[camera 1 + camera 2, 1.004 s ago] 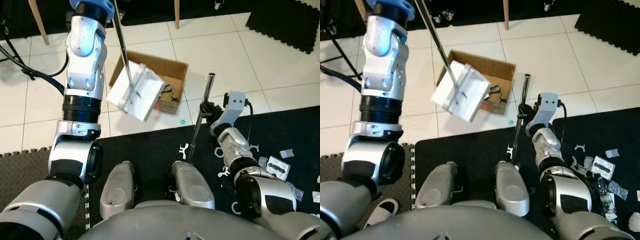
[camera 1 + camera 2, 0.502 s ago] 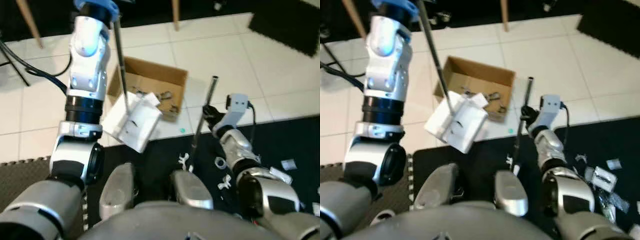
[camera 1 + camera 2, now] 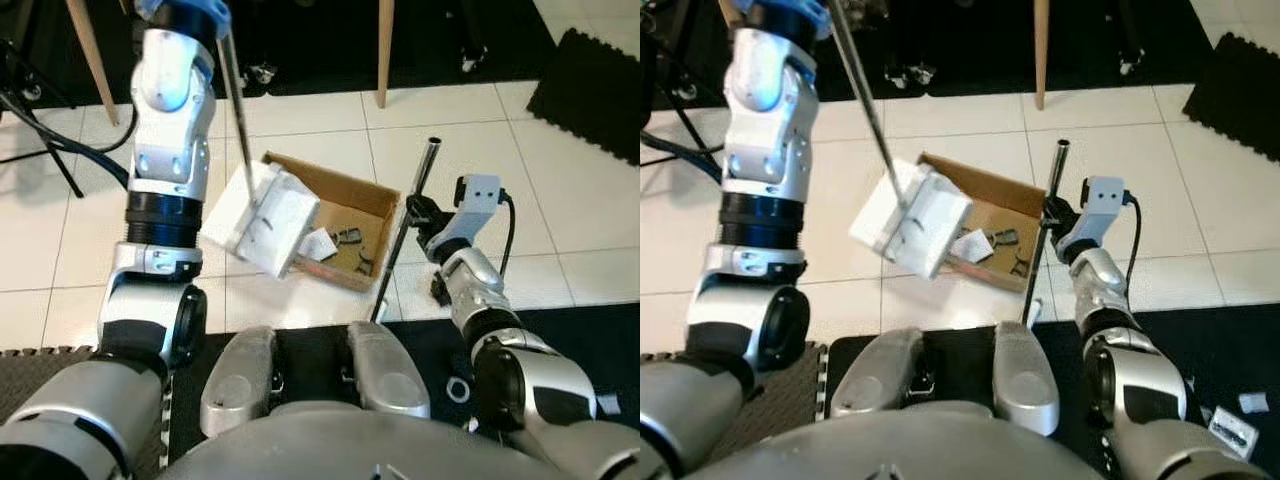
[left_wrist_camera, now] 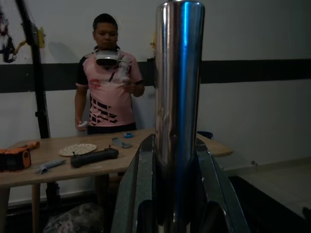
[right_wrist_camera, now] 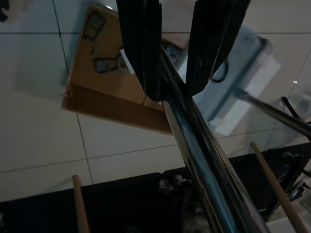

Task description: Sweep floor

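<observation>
My left gripper [image 4: 177, 162] is shut on a shiny metal handle [image 3: 235, 100]. At that handle's lower end hangs a white dustpan [image 3: 262, 217], tilted over the left side of an open cardboard box [image 3: 380, 197]. Inside the box lie a white scrap [image 3: 318, 243] and some dark bits [image 3: 350, 238]. My right gripper [image 3: 418, 210] is shut on a second metal pole, the broom handle [image 3: 403, 245]. This pole leans at the box's right edge and runs down to the floor by my knees. In the right wrist view the fingers [image 5: 143, 53] clamp that pole above the box.
A black mat [image 3: 570, 345] lies under my right side, with a small white ring [image 3: 457, 387] on it. A grey mat [image 3: 40, 335] is at the left. Wooden legs [image 3: 385, 50] and cables [image 3: 45, 140] stand beyond. A person [image 4: 108, 87] stands behind a wooden table [image 4: 97, 162].
The camera has shifted, so the box now sits nearer and the littered mat has slid partly out of view. The dustpan dipped, then rose over the box; a white scrap now lies inside.
</observation>
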Motion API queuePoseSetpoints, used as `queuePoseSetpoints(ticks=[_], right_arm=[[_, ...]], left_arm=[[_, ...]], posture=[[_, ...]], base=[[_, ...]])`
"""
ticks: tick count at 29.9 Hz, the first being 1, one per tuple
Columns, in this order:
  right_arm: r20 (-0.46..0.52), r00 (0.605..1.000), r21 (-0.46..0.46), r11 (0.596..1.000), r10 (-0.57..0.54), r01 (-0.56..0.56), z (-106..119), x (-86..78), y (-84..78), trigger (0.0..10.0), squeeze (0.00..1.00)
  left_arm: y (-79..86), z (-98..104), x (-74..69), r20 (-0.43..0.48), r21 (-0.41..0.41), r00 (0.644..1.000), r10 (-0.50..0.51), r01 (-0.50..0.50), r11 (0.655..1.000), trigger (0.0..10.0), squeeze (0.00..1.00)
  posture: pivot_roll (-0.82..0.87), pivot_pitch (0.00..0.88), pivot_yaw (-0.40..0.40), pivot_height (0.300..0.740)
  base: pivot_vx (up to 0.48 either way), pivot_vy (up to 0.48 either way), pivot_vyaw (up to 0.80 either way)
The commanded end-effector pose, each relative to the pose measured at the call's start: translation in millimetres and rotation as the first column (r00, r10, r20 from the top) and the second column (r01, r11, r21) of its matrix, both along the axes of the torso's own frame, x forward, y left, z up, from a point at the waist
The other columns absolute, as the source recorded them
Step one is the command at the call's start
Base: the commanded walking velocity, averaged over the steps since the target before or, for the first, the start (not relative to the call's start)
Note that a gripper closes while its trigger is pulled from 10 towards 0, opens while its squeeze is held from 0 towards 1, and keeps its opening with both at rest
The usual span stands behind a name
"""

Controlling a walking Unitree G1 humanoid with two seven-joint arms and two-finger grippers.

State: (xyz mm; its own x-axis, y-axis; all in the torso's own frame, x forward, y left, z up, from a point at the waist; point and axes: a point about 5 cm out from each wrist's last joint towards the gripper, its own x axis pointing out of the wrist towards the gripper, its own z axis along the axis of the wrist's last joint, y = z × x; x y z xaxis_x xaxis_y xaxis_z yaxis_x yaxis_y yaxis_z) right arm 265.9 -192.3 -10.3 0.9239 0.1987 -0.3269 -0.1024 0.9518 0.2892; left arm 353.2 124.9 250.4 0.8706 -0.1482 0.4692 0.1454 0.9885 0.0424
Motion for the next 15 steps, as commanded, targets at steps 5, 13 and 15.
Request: queuePoseSetpoints(ticks=[5, 13, 15], right_arm=[[-0.044, 0.999, 0.019, 1.000, 0.007, -0.006, -8.0, -6.5, 5.4, 10.0, 0.00], [-0.014, 1.000, 0.011, 1.000, 0.014, -0.014, -3.0, -1.7, 6.1, 10.0, 0.00], [-0.007, 1.000, 0.006, 1.000, 0.016, -0.016, -1.4, -0.1, 6.0, 10.0, 0.00]], left_arm=[[3.2, 5.6, -0.7, 0.018, 0.014, 1.000, 0.019, -0.019, 1.000, 10.0, 0.00], [3.9, 3.2, -0.7, 0.011, 0.018, 1.000, 0.019, -0.020, 1.000, 10.0, 0.00], [4.0, 2.1, -0.6, 0.008, 0.018, 1.000, 0.019, -0.019, 1.000, 10.0, 0.00]], posture=[[-0.04, 0.020, 0.010, 0.740], [-0.04, 0.021, 0.012, 0.740], [-0.04, 0.021, 0.012, 0.740]], base=[[0.000, 0.000, 0.00], [0.000, 0.000, 0.00], [0.000, 0.000, 0.00]])
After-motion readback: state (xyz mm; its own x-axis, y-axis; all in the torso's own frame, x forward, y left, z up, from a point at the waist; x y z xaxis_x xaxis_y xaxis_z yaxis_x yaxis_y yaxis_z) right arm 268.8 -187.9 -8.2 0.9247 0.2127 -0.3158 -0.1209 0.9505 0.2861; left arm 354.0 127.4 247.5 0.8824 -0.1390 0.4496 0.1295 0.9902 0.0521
